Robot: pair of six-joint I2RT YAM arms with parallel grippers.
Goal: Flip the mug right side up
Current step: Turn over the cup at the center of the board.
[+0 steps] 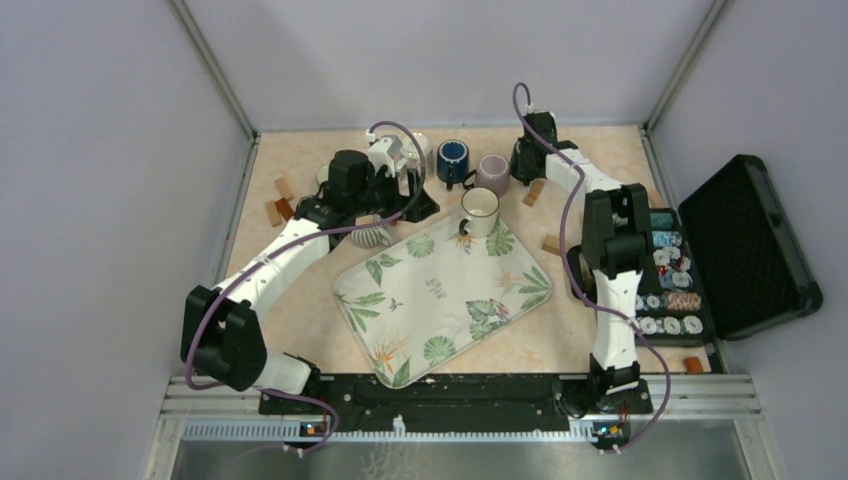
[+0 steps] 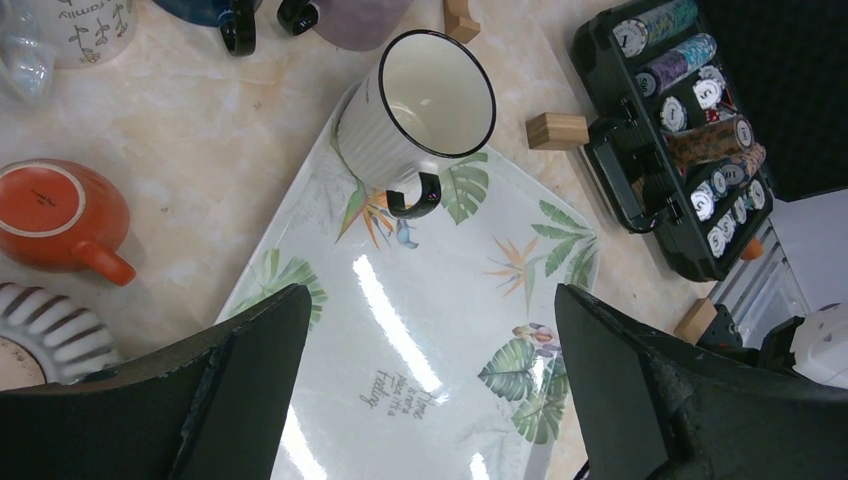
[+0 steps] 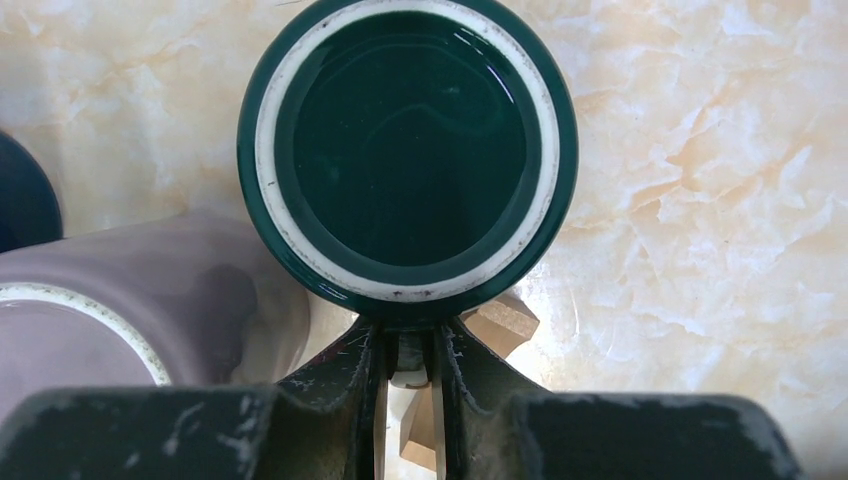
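One upside-down green mug (image 3: 408, 150) sits pinched in the right pincer (image 3: 410, 352).

Left arm (image 1: 290, 245) forward, left fingers (image 2: 240, 390) spread wide, right arm (image 1: 577, 173) extended, right fingers (image 3: 352, 385) seemingly pinched close

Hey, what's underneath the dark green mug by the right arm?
The dark green mug stands base up on the table, so only its glazed bottom shows. Its mouth faces down, and whatever is beneath or inside is covered. A wooden block peeks out beside it.
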